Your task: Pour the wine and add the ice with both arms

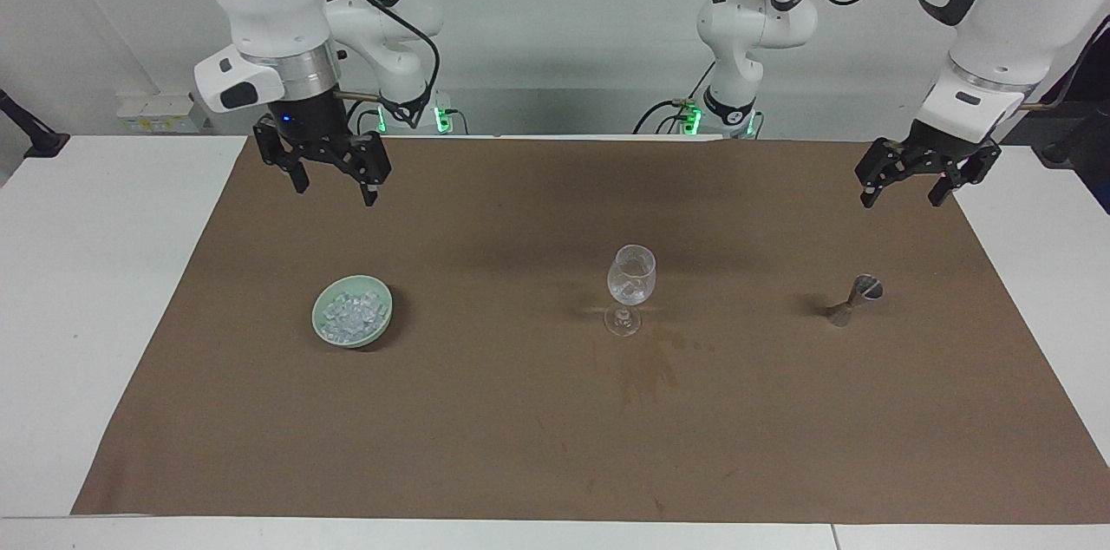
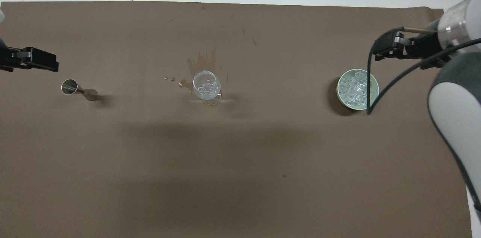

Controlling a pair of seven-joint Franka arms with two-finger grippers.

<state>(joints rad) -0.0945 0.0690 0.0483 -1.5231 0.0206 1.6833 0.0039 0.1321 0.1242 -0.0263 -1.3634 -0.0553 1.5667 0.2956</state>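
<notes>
Both grippers seen empty, fingers apart: right gripper (image 1: 330, 181) raised, bowl (image 1: 382, 326) of ice (image 1: 351, 312) below it; left gripper (image 1: 919, 181) raised above jigger (image 1: 854, 299). Glass (image 1: 630, 286) between bowl and jigger, ice inside. Task judged near done. Next: nothing to be gripped; arms to be parked.

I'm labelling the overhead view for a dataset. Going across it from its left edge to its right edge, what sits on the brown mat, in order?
jigger → small droplets → wine glass → bowl holding ice.
</notes>
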